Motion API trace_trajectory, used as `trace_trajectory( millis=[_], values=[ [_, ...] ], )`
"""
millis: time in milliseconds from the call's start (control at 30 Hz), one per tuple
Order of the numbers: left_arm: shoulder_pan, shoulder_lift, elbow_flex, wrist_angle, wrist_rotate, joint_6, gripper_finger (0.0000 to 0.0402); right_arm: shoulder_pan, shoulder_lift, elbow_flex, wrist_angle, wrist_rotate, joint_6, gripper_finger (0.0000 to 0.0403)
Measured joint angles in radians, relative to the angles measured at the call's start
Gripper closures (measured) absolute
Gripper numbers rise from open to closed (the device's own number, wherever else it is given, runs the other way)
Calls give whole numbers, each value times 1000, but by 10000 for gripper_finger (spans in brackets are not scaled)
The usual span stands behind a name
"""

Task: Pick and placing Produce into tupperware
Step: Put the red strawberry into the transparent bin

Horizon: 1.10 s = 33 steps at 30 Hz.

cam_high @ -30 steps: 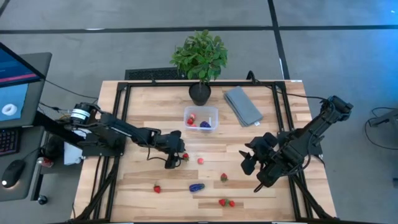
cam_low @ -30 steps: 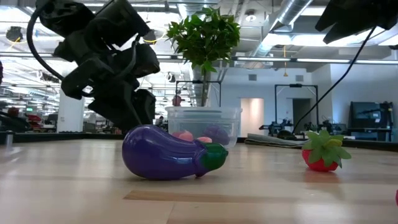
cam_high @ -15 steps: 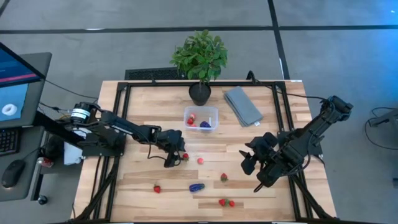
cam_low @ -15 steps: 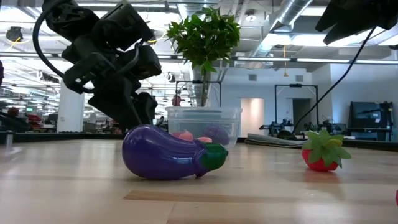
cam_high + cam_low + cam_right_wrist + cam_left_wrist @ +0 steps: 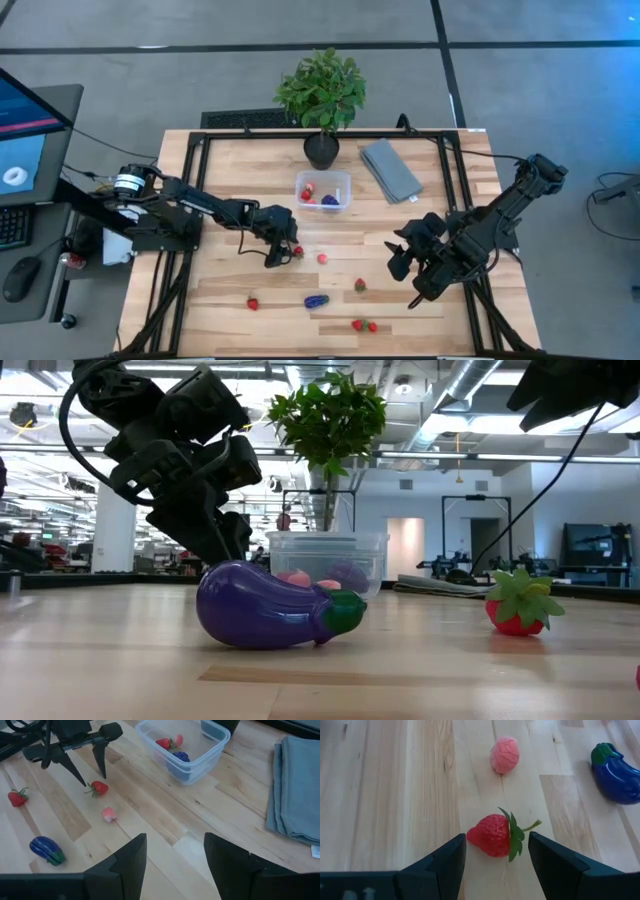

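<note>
L claw point(image 5: 495, 851) apart, straddling strawberry point(image 5: 495, 836) on wood surface point(image 5: 385, 795), nr pink piece point(image 5: 505, 754) | R claw point(image 5: 175, 851) apart, idle, hovering off to side | Tub point(image 5: 324, 190) well apart | Best: drop lower, centre on berry body, squeeze gently.

The worktop point(image 5: 230, 300) is pale butcher-block wood with a black metal frame point(image 5: 250, 132) bolted round its edges, standing on a grey floor point(image 5: 150, 70) crossed by dark seams. Off one side sits a desk with a lit monitor point(image 5: 22, 130), a keyboard and a mouse point(image 5: 22, 277). Seen level across the wood, the room is a large open hall — exposed silver ducts point(image 5: 470, 400) overhead, white columns point(image 5: 112, 540), a pale doorway point(image 5: 405, 547) and a dark screen point(image 5: 585, 545) at the far wall.
</note>
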Motion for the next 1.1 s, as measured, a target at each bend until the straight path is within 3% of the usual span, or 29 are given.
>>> trace_trajectory(
  millis=[367,1100],
  values=[
    [0,12,0,74,2,-50,195,0,0,0,0,0,0,182],
    [-5,32,1,60,-25,-44,195,0,0,0,14,0,-3,182]
  ],
)
